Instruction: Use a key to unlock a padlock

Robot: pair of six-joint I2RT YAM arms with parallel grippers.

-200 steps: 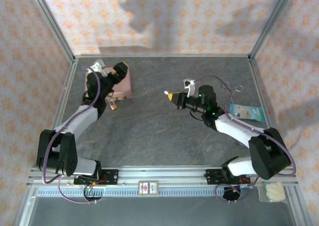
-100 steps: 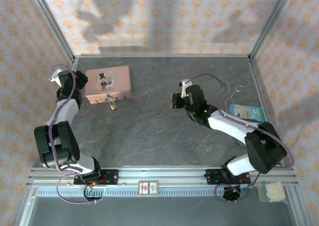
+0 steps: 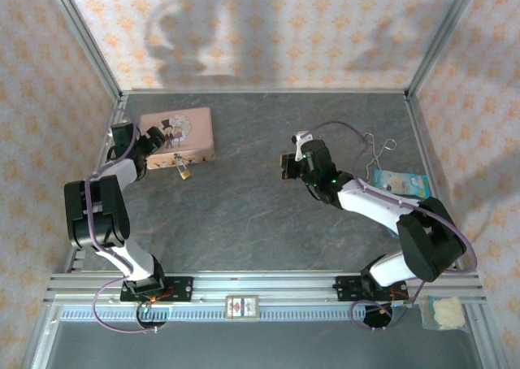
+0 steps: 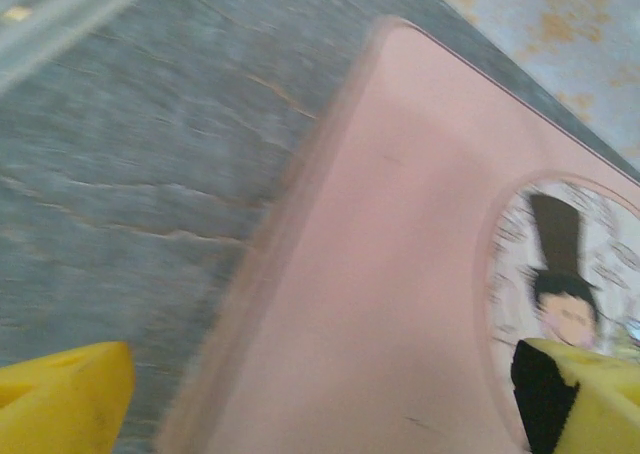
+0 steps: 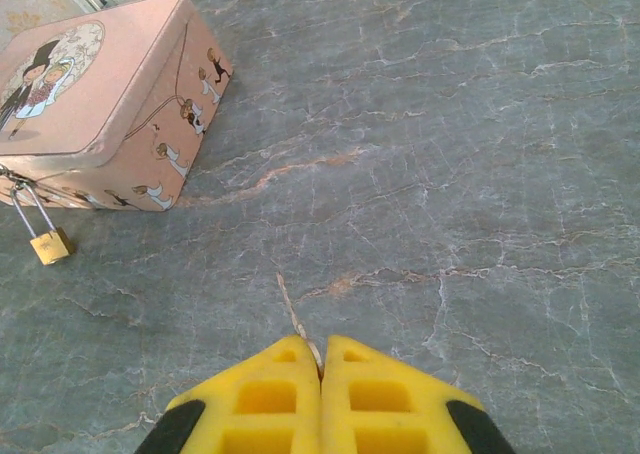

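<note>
My left hand (image 3: pixel 153 144) hangs spread wide over the left end of the pink tin (image 3: pixel 188 132). Its yellow fingers (image 4: pixel 62 389) stand far apart above the lid and grip nothing; whether they touch the lid I cannot tell. My right hand (image 5: pixel 321 359) is pressed together over the middle of the bench (image 3: pixel 260 214), pinching the key (image 5: pixel 292 309), whose thin silvery blade pokes out past the fingertips. The padlock (image 5: pixel 48 245) lies on the bench just in front of the tin's near wall, its shackle hooked through the tin's clasp, well apart from the key. Beyond my right arm, near the bench's right edge, lie a wire tool (image 3: pixel 379 148) and a blue packet (image 3: pixel 404 183).
</note>
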